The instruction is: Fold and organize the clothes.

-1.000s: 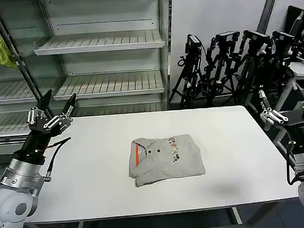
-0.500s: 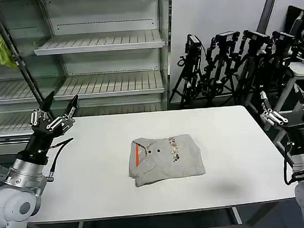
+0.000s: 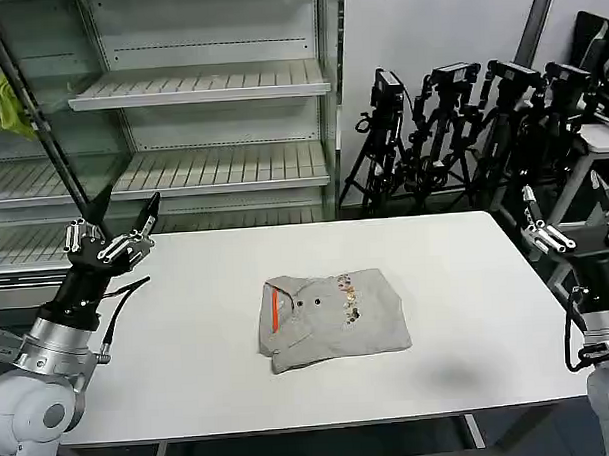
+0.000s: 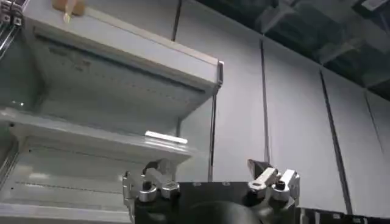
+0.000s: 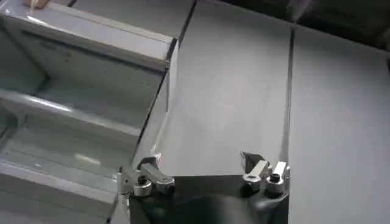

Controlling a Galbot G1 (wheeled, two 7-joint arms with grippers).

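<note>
- The left hand [image 3: 122, 216] is raised above the worktop's [image 3: 188, 332] left edge, fingers spread and pointed upward, nothing held.
- The right hand [image 3: 575, 229] is raised off the worktop's right edge, spread too, empty.
- The T-shirt [image 3: 333, 317] is laid folded mid-worktop, well apart from both hands.

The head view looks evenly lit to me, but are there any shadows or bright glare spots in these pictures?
Head view: soft even light, with only a faint shadow under the folded T-shirt on the white table. Left wrist view: a bright glare streak on a shelf edge, behind the open left claw. Right wrist view: smaller bright patches on the shelves, beside the open right claw.
</note>
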